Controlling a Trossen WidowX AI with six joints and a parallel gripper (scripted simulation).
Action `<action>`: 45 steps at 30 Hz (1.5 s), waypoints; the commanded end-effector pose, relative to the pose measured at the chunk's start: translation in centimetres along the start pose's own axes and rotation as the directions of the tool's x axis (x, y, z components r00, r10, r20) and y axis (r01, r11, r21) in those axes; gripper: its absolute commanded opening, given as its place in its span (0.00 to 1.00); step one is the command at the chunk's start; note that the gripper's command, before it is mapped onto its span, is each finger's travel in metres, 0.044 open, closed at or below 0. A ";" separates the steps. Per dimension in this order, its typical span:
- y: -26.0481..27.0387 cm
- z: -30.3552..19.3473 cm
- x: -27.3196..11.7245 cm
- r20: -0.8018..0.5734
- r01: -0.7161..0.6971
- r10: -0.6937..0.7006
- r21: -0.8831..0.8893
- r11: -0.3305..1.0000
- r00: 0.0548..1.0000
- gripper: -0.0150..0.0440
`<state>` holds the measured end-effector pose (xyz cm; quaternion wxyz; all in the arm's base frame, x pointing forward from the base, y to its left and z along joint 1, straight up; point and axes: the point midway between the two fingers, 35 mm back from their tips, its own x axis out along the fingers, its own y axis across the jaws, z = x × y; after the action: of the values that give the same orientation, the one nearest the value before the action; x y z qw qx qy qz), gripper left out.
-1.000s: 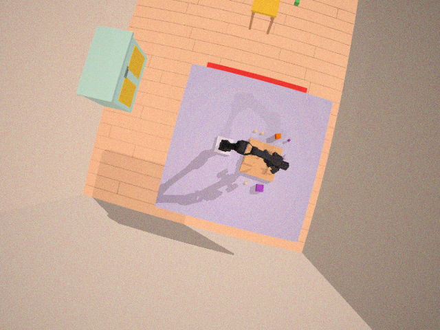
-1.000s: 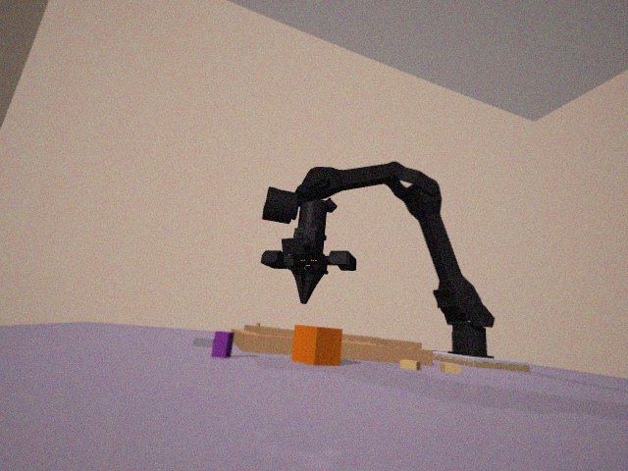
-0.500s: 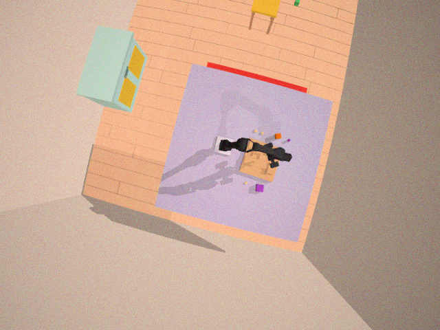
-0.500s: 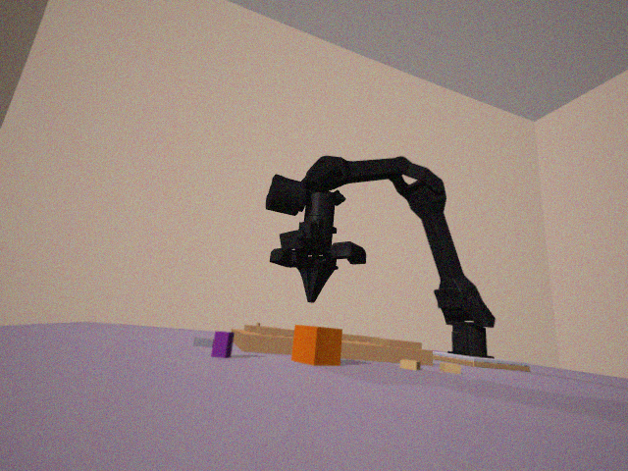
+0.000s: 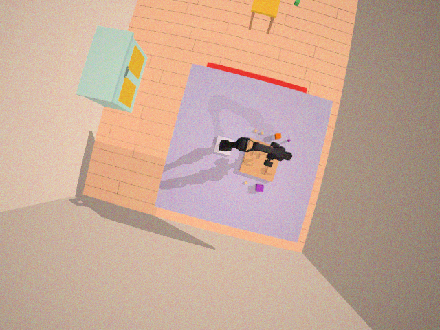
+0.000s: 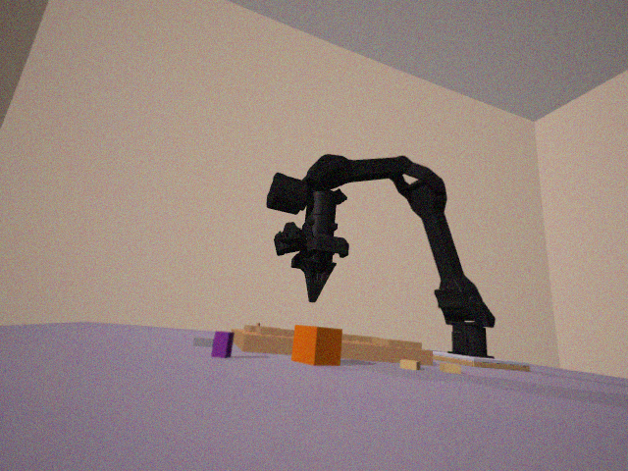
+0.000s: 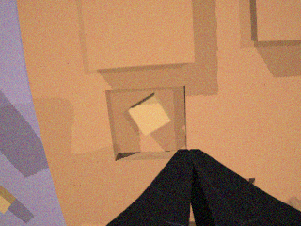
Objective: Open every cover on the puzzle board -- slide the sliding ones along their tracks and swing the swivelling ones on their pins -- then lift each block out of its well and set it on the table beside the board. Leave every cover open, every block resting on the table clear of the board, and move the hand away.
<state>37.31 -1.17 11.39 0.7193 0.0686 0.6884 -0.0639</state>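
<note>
The wooden puzzle board [image 5: 256, 172] [image 6: 385, 351] [image 7: 226, 118] lies under the arm. My gripper [image 6: 312, 300] [image 7: 188, 160] is shut and empty, above the board. In the wrist view a pale yellow block [image 7: 149, 115] sits turned in an uncovered square well just beyond the fingertips. A raised square cover [image 7: 138, 33] lies beyond that well, and another raised piece [image 7: 282, 21] is at the upper right. On the table are an orange cube [image 5: 278, 135] [image 6: 317, 345], a large purple cube [image 5: 259, 188], a small purple block [image 5: 289, 140] [image 6: 222, 344] and several small yellow blocks [image 5: 255, 130] [image 6: 409, 364] [image 7: 5, 202]. The arm hides part of the board.
The arm's white base plate [image 5: 219, 150] is at the board's left in the top view. A red bar [image 5: 256, 77] runs along the table's far edge. A pale green cabinet [image 5: 106, 64] and a yellow chair [image 5: 265, 7] stand beyond the table.
</note>
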 end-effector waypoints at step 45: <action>1.9 -0.2 0.0 -0.005 0.000 -0.003 0.512 -0.859 1.000 0.25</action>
<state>37.55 0.37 11.41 0.3293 0.6441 0.3169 -0.6134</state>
